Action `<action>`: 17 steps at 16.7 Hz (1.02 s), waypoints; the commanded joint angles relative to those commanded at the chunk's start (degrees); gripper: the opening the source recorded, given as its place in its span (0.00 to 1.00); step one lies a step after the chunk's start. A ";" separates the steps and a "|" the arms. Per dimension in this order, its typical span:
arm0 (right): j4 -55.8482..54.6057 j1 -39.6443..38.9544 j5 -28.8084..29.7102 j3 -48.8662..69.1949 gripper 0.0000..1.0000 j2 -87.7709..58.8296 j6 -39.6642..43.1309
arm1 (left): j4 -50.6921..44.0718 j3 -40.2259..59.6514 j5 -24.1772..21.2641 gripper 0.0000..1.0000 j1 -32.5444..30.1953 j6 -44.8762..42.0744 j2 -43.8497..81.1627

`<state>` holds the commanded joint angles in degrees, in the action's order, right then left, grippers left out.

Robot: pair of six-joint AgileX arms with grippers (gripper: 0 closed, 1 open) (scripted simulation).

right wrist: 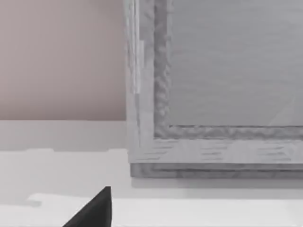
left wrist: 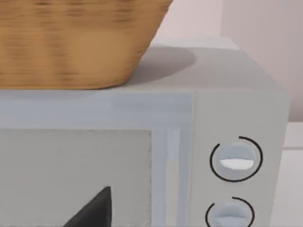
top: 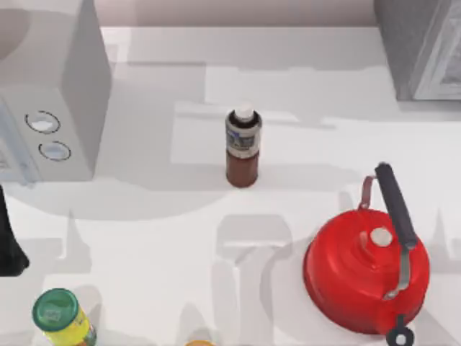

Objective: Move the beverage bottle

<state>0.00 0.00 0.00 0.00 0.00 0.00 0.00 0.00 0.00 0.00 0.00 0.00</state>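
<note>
- Beverage bottle (top: 243,148) stands upright mid-desk, untouched, so the task looks to be at its very start: an approach comes first.
- Far left, the left arm (top: 9,241) sits at the desk's edge; how its tool stands, I cannot tell.
- Microwave (top: 54,94) occupies the left rear, a wicker basket (left wrist: 75,40) on top.
- Yellow container (top: 61,317) waits front left, well apart from the bottle.
- Red kettle (top: 367,267) sits front right; its raised handle could crowd a right-side reach.
- Grey cabinet (top: 421,47) fills the right rear.
</note>
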 joint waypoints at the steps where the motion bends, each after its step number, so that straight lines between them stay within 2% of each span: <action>1: 0.00 0.00 0.00 0.00 1.00 0.00 0.00 | 0.00 0.00 0.00 1.00 0.00 0.00 0.00; 5: 0.74 -1.23 -0.22 1.97 1.00 -3.60 0.37 | 0.00 0.00 0.00 1.00 0.00 0.00 0.00; 8: 1.83 -4.32 -0.84 7.43 1.00 -12.71 1.31 | 0.00 0.00 0.00 1.00 0.00 0.00 0.00; 17: 2.74 -19.85 -4.98 35.79 1.00 -58.26 5.18 | 0.00 0.00 0.00 1.00 0.00 0.00 0.00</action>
<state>2.74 -19.85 -4.98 35.79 -58.26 5.18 0.00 0.00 0.00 0.00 0.00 0.00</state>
